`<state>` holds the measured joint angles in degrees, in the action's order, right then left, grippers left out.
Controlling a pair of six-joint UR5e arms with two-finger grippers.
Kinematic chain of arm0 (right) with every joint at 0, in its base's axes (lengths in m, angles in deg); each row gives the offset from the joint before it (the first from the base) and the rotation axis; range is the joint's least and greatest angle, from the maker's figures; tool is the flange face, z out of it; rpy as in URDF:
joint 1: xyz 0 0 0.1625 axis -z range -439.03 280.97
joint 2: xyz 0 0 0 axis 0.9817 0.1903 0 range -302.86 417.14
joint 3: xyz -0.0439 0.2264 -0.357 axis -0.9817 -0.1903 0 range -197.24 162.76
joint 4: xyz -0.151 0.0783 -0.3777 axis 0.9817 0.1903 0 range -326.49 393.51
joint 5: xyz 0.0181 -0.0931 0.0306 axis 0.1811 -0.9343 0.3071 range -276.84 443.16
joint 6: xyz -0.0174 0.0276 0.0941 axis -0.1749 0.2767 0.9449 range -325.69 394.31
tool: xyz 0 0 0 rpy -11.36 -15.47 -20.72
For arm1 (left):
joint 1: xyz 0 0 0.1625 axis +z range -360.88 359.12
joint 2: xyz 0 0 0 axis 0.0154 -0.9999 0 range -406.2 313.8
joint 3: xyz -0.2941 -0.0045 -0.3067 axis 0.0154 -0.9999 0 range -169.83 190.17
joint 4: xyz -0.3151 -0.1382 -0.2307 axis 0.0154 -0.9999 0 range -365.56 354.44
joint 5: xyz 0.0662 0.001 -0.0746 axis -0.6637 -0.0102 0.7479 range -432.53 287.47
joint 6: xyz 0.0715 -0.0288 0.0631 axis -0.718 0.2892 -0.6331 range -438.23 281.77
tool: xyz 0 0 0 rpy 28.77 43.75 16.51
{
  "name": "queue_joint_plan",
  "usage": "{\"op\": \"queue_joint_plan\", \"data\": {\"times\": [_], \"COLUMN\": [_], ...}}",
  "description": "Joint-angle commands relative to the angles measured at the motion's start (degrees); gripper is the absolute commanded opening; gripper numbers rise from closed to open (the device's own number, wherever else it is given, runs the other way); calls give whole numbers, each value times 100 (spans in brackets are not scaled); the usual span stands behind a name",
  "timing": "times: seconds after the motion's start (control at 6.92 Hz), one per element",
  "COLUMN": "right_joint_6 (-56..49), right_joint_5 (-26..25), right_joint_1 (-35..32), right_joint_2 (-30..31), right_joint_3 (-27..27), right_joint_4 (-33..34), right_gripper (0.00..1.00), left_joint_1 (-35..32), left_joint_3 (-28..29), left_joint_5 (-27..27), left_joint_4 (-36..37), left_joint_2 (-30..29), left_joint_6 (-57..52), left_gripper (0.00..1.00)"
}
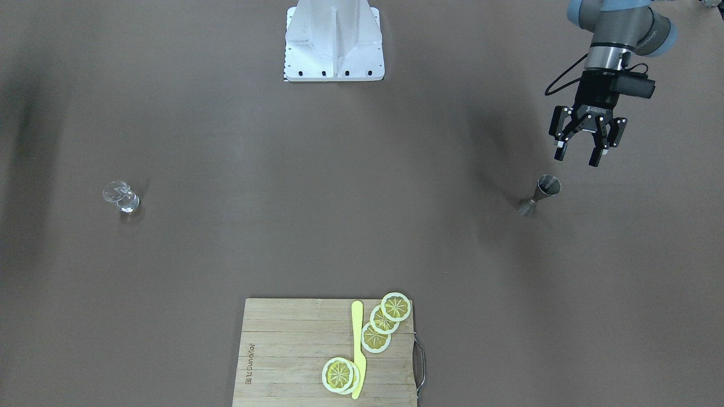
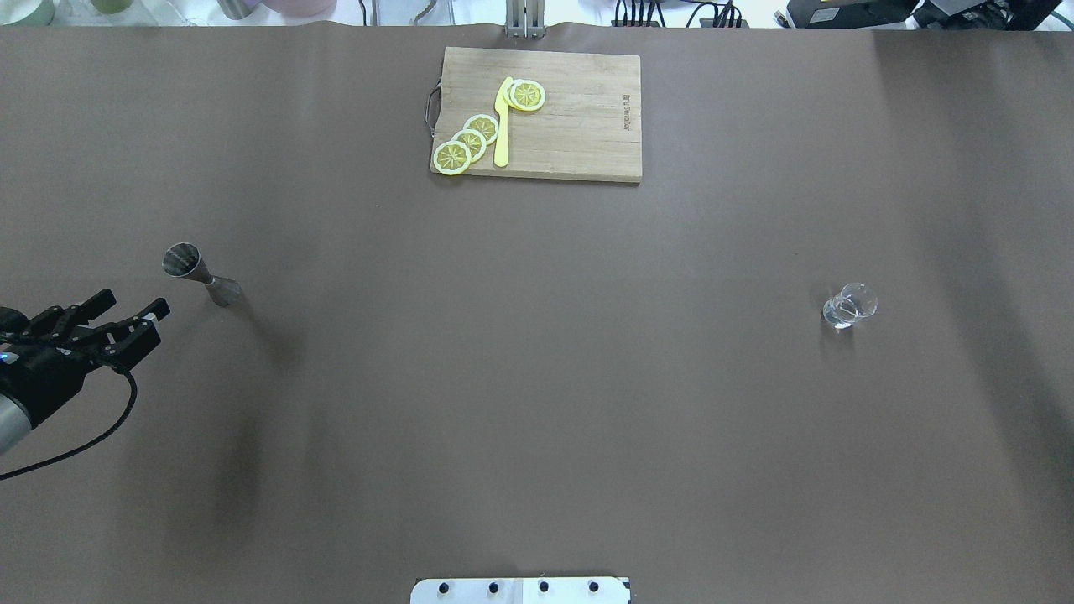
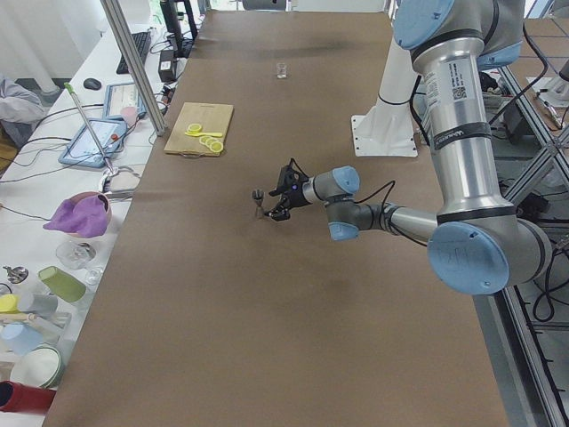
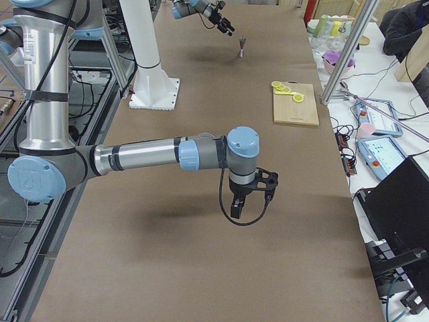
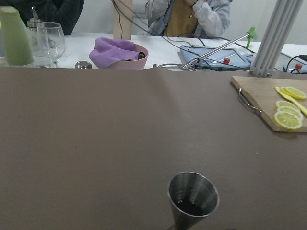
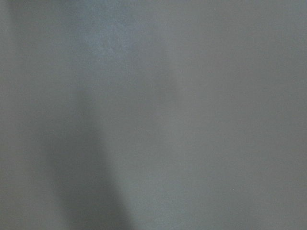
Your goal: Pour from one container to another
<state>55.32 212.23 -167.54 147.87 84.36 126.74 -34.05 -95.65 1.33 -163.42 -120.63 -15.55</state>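
Note:
A steel jigger (image 1: 542, 195) (image 2: 197, 273) stands upright on the brown table at my left side. The left wrist view shows the dark inside of the jigger (image 5: 193, 199). My left gripper (image 1: 582, 152) (image 2: 138, 315) hovers just short of it, open and holding nothing. A small clear glass (image 1: 121, 196) (image 2: 849, 304) stands far off on my right side. My right gripper (image 4: 249, 204) shows only in the exterior right view, low over bare table, and it is open.
A wooden cutting board (image 2: 579, 117) lies at the far middle edge with lemon slices (image 2: 470, 138) and a yellow knife (image 2: 503, 122). Beyond the table's far edge stand a pink bowl with purple cloth (image 5: 120, 51) and glasses (image 5: 48, 40). The robot base (image 1: 334, 39) sits at the near edge.

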Motion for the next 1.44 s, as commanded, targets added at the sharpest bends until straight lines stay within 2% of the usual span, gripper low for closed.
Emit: {"op": "queue_joint_plan", "data": {"times": [0.0,0.14,0.29,0.43,0.58,0.72,1.3], "right_joint_6": [0,0,0,0,0,-9,0], "right_joint_5": [13,39,83,153,223,215,479], "right_joint_1": [9,0,0,0,-35,-70,-62], "right_joint_2": [-109,-118,-109,-65,-30,-12,127], "right_joint_3": [-52,-35,-35,-35,-8,-17,-52], "right_joint_4": [28,28,37,46,37,28,-6], "right_gripper": [100,100,100,100,100,100,100], "left_joint_1": [-933,-1276,-1428,-1769,-2242,-2603,-3563], "left_joint_3": [17,78,105,132,558,998,1344], "left_joint_5": [1730,2355,2596,3025,4004,4501,5672], "left_joint_4": [868,1036,1386,2198,2763,2839,3057], "left_joint_2": [-220,-229,-290,-647,-1199,-1396,-1091], "left_joint_6": [16,16,25,-36,-489,-885,-1056], "left_gripper": [83,83,85,88,93,97,98]}}
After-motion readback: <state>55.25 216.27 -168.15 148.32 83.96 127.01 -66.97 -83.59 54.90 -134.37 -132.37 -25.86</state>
